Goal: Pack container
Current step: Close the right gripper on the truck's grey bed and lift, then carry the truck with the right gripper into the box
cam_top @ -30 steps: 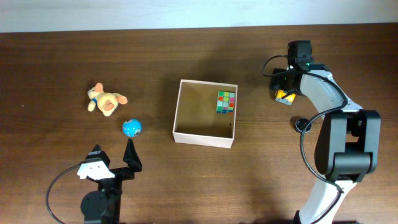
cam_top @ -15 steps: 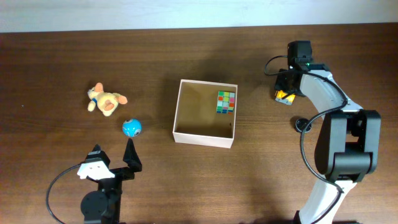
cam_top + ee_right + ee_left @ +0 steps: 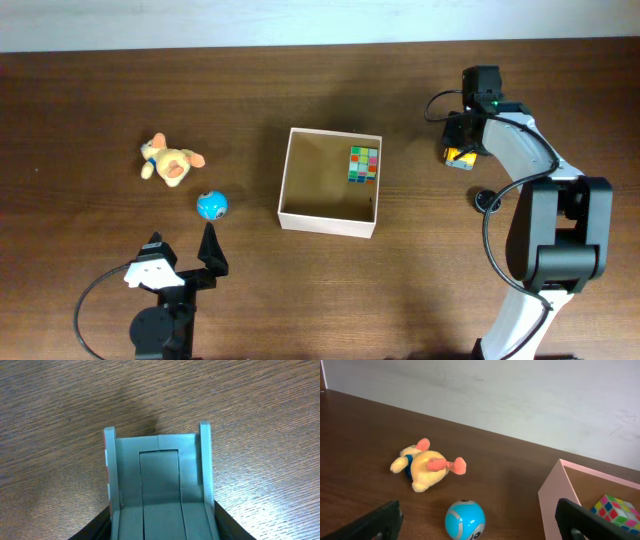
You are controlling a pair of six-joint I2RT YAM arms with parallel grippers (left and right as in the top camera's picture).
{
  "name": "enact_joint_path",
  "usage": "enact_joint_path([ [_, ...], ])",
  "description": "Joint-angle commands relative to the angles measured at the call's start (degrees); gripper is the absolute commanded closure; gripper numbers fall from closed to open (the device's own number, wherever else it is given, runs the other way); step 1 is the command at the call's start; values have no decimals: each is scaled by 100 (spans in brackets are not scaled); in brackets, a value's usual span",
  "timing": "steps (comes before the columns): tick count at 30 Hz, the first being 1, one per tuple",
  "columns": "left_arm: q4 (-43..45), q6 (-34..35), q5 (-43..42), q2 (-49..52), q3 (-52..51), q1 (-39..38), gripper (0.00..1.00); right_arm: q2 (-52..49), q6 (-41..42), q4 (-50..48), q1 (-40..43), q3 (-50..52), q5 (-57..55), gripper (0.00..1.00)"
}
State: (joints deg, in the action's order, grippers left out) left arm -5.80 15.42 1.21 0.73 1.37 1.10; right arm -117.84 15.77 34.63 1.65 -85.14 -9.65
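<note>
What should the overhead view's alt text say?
Top-down view of a dark wooden table with a white-walled square container at centre holding a multicoloured cube. The right gripper is at a small yellow toy right of the container; the open left gripper sits at lower left near a blue ball and a plush toy.

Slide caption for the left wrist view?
Orange plush toy and blue ball on wooden table beside white-walled container holding multicoloured cube.

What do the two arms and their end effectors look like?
The right arm has white rounded links, black joint housings, a green light near the wrist and a looping black cable. The left arm is black with a white wrist piece, a black cable and a black two-finger end effector.
</note>
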Motion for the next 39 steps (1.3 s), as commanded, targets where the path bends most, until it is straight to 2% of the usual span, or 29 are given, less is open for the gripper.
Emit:
enact_joint_path([
  [1, 17, -94, -83, -44, -35, 31, 1, -52, -98, 94, 31, 22, -111, 56],
  [4, 17, -94, -83, -44, -35, 31, 1, -26, -208, 160, 28, -20, -92, 59],
  [19, 17, -94, -83, -44, -35, 31, 1, 649, -487, 507, 24, -232, 138, 60],
  [24, 17, -94, -83, -44, -35, 31, 1, 1088, -483, 533, 24, -232, 573, 60],
  [29, 17, -94, -83, -44, -35, 31, 1, 1738, -479, 662, -7, -232, 1491, 59],
  [39, 17, -94, -83, -44, -35, 31, 1, 2568, -275, 955, -1130, -232, 1810, 60],
])
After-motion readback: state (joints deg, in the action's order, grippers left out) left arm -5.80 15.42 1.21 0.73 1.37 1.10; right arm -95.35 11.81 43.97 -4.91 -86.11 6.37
